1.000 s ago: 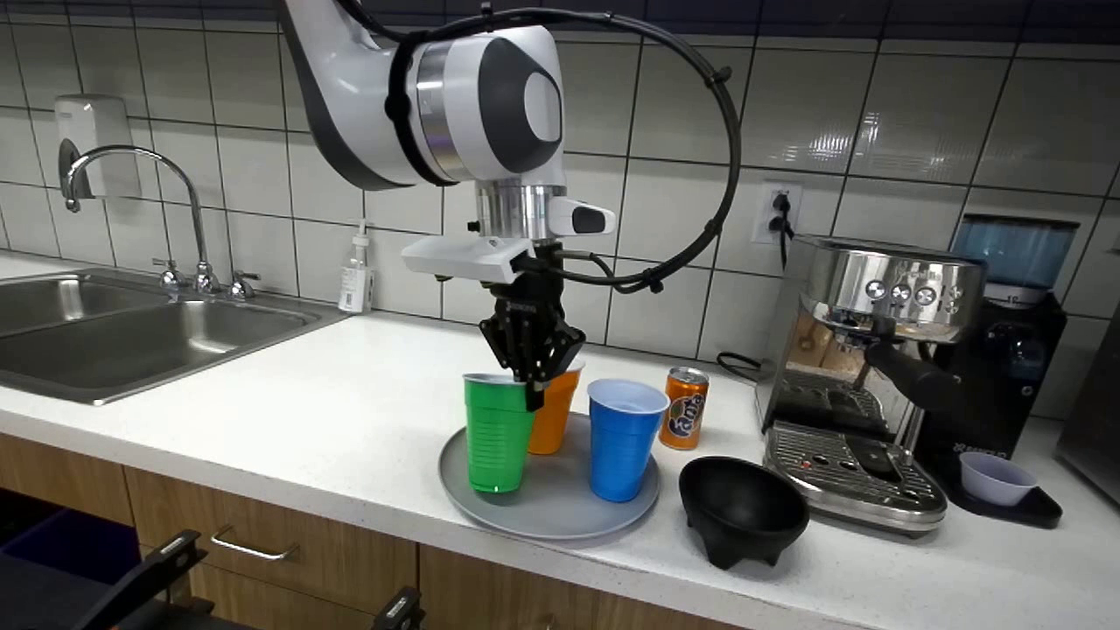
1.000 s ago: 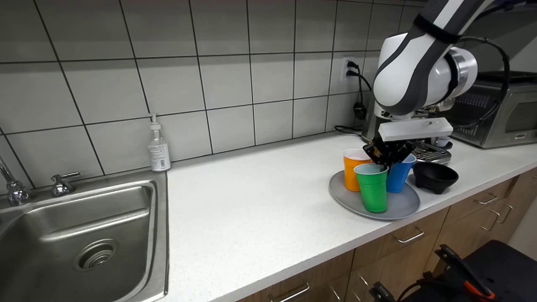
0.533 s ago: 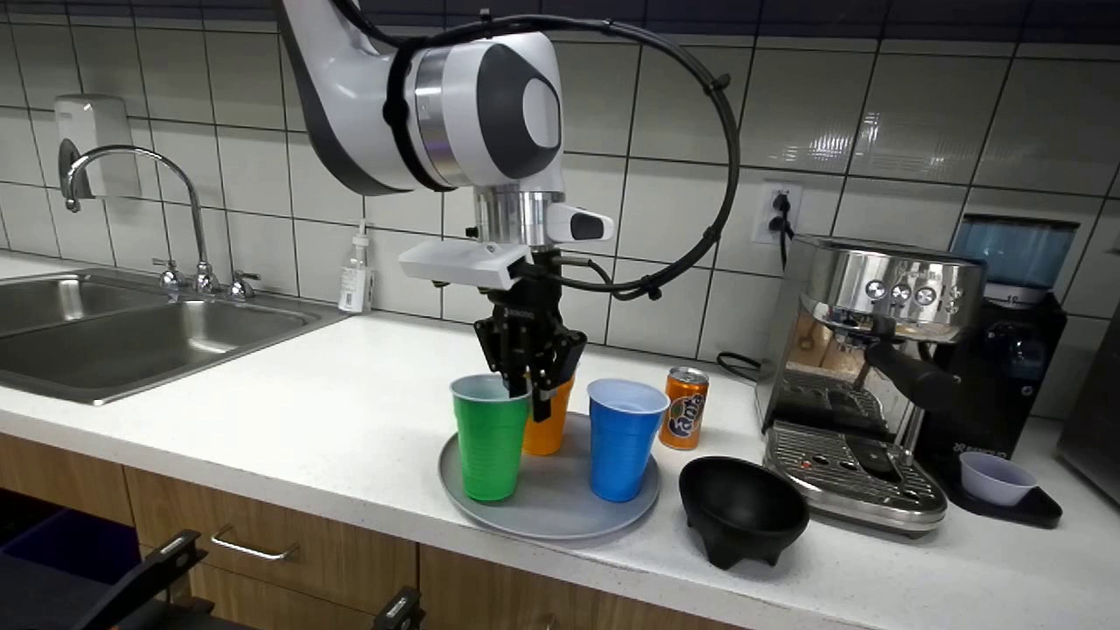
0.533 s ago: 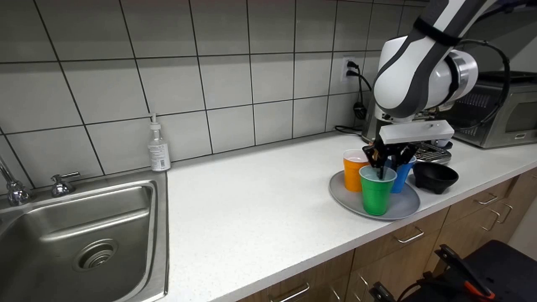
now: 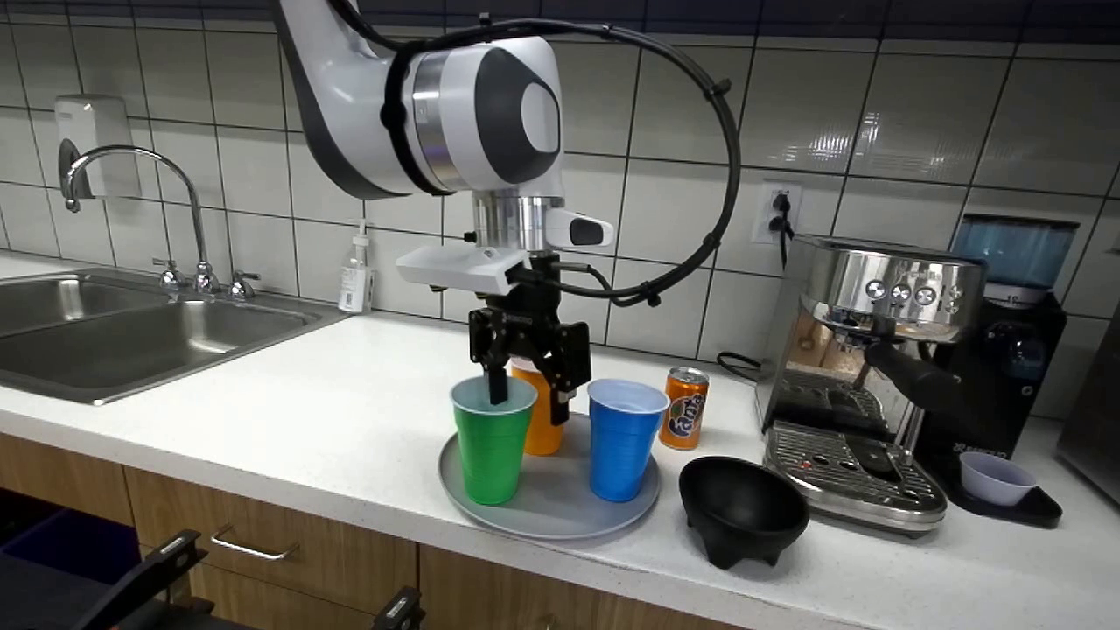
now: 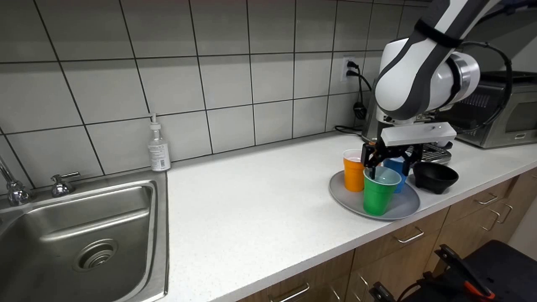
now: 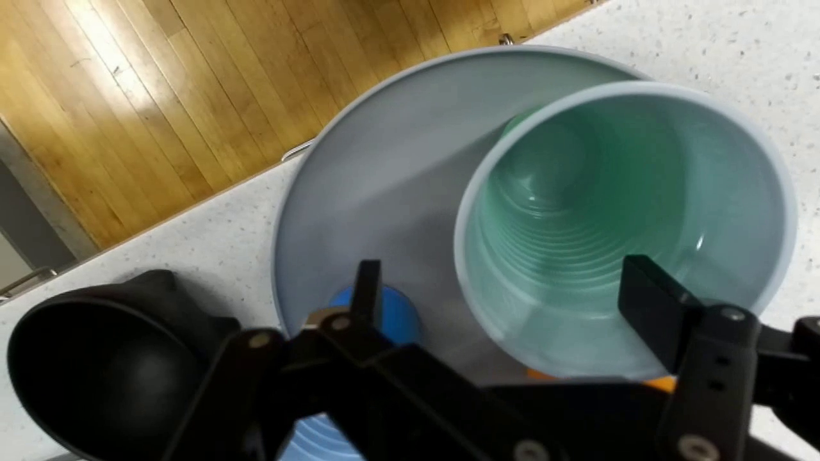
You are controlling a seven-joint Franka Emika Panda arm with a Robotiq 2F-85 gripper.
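1. Two black fingers (image 7: 653,307) of your gripper (image 5: 528,408) stood spread, one in the mouth of the green ribbed plastic cup (image 5: 490,455), the other outside it.
2. That cup rested on a round grey plate (image 5: 573,522), along with a blue plastic cup (image 5: 621,451) and an orange plastic cup (image 6: 353,176).
3. Near the plate you had a black footed bowl (image 5: 744,507) and an orange soda can (image 5: 684,407) on the white countertop (image 5: 350,394).

White countertop (image 5: 350,402) beneath a gray plate (image 5: 554,500), black bowl (image 5: 744,507), orange can (image 5: 684,411) and espresso machine (image 5: 842,392)
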